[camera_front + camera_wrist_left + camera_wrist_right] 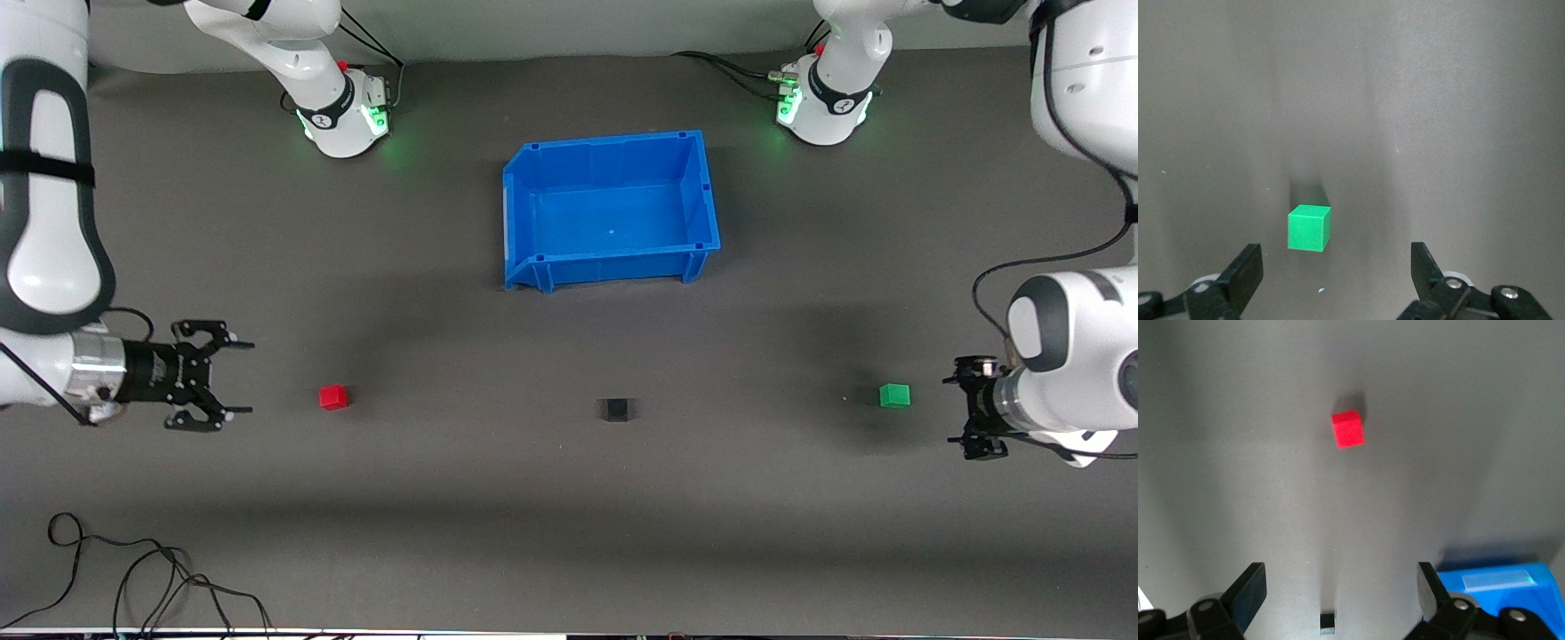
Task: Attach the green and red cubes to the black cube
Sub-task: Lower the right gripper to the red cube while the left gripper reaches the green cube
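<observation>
- Cables (133,578) lie nearest the camera, at the tabletop (569,533) corner on the right arm's end.
- Three cubes sit in a row across the tabletop's middle, well apart: red cube (333,396) toward the right arm's edge, black cube (615,409) central, green cube (894,395) toward the left arm's edge.
- Bin (524,213) stands farther from the camera than the black cube.
- Right hand (233,377) hovers open near red; left hand (1336,270) hovers open near green.
- Judged step: approach, nothing grasped. Next, each hand must straddle its cube and close.

mat (569,516) bare between cubes | blue bin (612,267) well apart, seemingly no obstacle
</observation>
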